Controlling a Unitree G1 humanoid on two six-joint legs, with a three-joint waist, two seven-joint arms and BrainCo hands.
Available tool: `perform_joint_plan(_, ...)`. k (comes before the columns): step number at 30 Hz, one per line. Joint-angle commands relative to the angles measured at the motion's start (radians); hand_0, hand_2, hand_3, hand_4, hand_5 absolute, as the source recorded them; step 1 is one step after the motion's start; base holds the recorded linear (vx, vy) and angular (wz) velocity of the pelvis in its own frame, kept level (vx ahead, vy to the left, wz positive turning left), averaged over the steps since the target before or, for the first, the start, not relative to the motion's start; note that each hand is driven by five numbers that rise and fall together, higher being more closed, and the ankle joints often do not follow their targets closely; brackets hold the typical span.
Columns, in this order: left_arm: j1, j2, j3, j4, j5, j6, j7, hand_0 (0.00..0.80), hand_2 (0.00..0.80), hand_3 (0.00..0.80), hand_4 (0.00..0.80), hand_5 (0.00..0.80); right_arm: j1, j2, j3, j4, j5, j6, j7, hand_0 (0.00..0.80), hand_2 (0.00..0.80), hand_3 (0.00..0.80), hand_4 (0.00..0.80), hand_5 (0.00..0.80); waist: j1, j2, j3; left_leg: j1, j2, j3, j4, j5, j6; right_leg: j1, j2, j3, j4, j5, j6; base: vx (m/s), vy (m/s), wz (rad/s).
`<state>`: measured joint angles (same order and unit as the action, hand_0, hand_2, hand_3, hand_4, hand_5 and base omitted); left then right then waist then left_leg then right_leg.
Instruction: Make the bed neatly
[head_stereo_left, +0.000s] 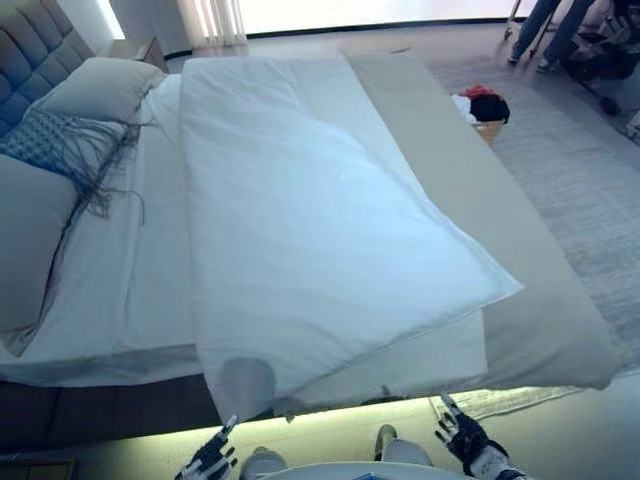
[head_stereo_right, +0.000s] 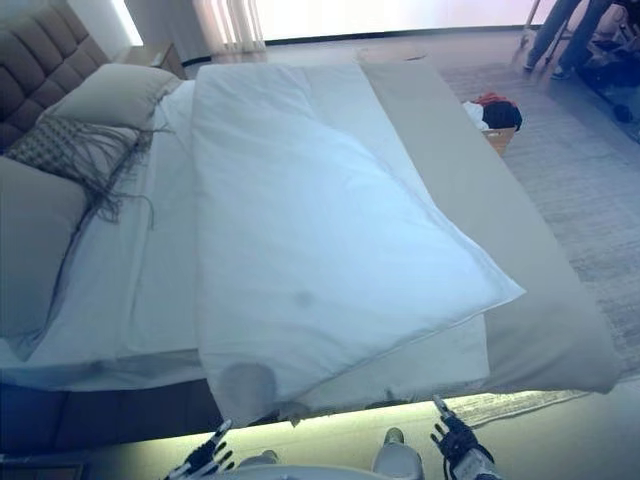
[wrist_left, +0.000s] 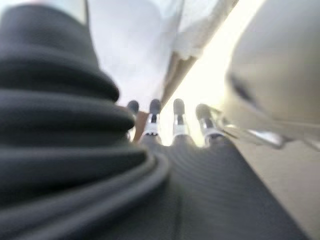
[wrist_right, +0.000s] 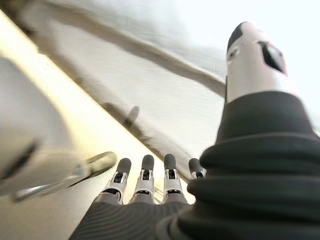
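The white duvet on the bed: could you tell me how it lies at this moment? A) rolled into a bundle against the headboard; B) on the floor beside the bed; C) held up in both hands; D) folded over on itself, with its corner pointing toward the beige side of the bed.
D: the white duvet lies doubled over on the bed, its corner over the beige cover, while the left hand and right hand hang open below the bed edge, holding nothing.
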<state>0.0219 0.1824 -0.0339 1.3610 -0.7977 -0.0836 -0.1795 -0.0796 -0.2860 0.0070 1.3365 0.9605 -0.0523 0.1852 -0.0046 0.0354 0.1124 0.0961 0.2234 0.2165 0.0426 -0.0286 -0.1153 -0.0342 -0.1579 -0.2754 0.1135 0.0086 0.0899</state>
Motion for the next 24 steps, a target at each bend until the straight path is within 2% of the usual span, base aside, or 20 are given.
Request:
perform_joint_plan(1,-0.059,0.042,0.032,0.037,0.035,-0.03,-0.016,0.0,0.0,0.0,0.0,0.0,-0.061,0.024,-0.039,0.035,0.01,-0.029,0.011,0.0,0.0,0.0,0.0,0.0,0.027,-0.037,0.021,-0.019,-0.054,-0.033,0.053,-0.007,0.026,-0.009,-0.09,0.006,0.051,0.017,0.055,0.095,-0.017,0.17)
perform_joint_plan(6,-0.045,0.046,0.028,0.026,0.025,-0.037,-0.039,0.0,0.0,0.0,0.0,0.0,-0.102,0.014,-0.036,0.027,0.066,0.021,0.007,0.0,0.0,0.0,0.0,0.0,0.046,-0.018,0.037,-0.02,-0.057,-0.059,0.053,-0.005,0.013,-0.016,-0.1,-0.011,0.069,0.009,0.061,0.077,0.01,0.1)
perform_joint_plan(9,-0.06,0.043,0.025,0.002,-0.036,-0.049,-0.085,0.0,0.0,0.0,0.0,0.0,-0.143,0.001,-0.037,0.016,0.103,0.038,-0.006,0.0,0.0,0.0,0.0,0.0,0.059,-0.007,0.064,-0.062,-0.06,-0.078,0.09,-0.012,0.009,-0.047,-0.115,-0.007,0.101,0.001,0.063,-0.05,0.042,0.15)
perform_joint_plan(14,-0.151,0.05,-0.014,-0.084,-0.219,-0.083,-0.19,0.0,0.0,0.0,0.0,0.0,-0.325,-0.05,-0.021,-0.016,0.171,0.03,-0.045,0.0,0.0,0.0,0.0,0.0,0.08,-0.001,0.19,-0.279,-0.05,-0.124,0.297,-0.059,0.009,-0.218,-0.167,0.021,0.26,-0.026,0.048,-0.243,0.031,0.21)
perform_joint_plan(21,-0.248,0.062,-0.094,-0.294,-0.432,-0.143,-0.151,0.0,0.0,0.0,0.0,0.0,-0.527,-0.174,0.015,-0.056,0.22,0.023,-0.066,0.0,0.0,0.0,0.0,0.0,0.104,0.013,0.317,-0.566,-0.059,-0.173,0.485,-0.099,0.008,-0.486,-0.219,0.076,0.469,-0.073,0.042,-0.2,0.032,0.13)
perform_joint_plan(24,-0.246,0.056,-0.117,-0.357,-0.476,-0.155,-0.157,0.0,0.0,0.0,0.0,0.0,-0.591,-0.247,0.021,-0.056,0.196,0.026,-0.05,0.0,0.0,0.0,0.0,0.0,0.116,0.023,0.346,-0.656,-0.06,-0.183,0.539,-0.109,0.006,-0.566,-0.228,0.079,0.525,-0.084,0.039,-0.112,0.007,0.06)
